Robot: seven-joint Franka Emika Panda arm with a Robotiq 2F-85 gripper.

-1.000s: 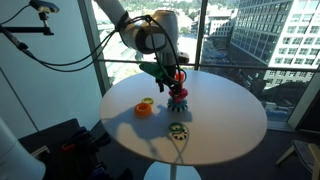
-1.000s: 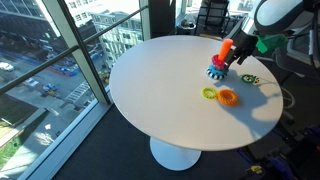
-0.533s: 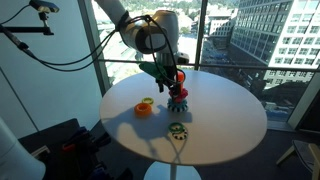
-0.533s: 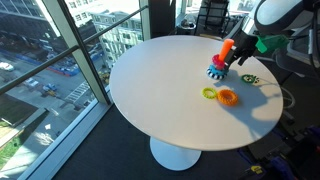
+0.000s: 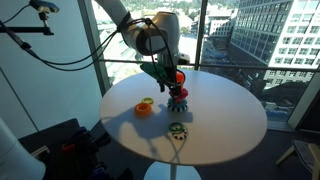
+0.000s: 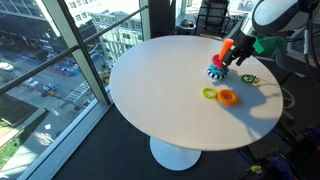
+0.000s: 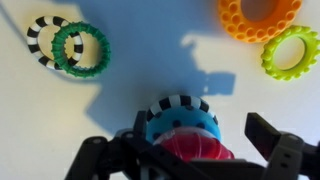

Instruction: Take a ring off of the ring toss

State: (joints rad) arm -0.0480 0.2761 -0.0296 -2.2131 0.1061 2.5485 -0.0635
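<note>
The ring toss (image 5: 178,97) stands near the table's middle, a teal-blue base with a black-and-white striped ring round it and an orange-red peg (image 6: 226,50). In the wrist view the teal base (image 7: 180,120) carries the red ring (image 7: 195,148) on top. My gripper (image 7: 190,155) is open, and its two dark fingers straddle the ring with a gap on the right side. In both exterior views the gripper (image 5: 172,80) (image 6: 233,56) hangs beside the peg and the red ring stays in sight.
An orange ring (image 7: 260,15) and a yellow-green ring (image 7: 292,52) lie together on the white round table (image 6: 150,90). A green ring (image 7: 80,47) overlaps a black-and-white ring (image 7: 45,40) on the other side. Large windows stand behind the table.
</note>
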